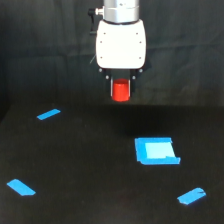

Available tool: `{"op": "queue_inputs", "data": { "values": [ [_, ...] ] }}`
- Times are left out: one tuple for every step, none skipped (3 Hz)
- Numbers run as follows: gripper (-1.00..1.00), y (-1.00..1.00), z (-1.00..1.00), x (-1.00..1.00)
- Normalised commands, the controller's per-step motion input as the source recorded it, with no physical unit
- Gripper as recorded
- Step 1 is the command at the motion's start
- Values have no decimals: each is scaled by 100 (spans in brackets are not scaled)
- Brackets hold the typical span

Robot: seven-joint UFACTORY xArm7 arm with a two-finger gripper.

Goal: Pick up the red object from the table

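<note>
The red object is a small red-orange cylinder held between the dark fingers of my gripper, which hangs below the white gripper body. The gripper is shut on the cylinder and holds it in the air, well above the black table. The cylinder sits upright, its lower end showing just below the fingertips.
A blue square patch lies on the table below and toward the exterior view's right of the gripper. Blue tape strips lie at the left back, left front and right front. A black cloth backdrop hangs behind.
</note>
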Motion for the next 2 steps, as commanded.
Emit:
{"op": "queue_inputs", "data": {
  "values": [
    [-91,6,8,-3],
    [-95,-5,8,0]
  ]
}}
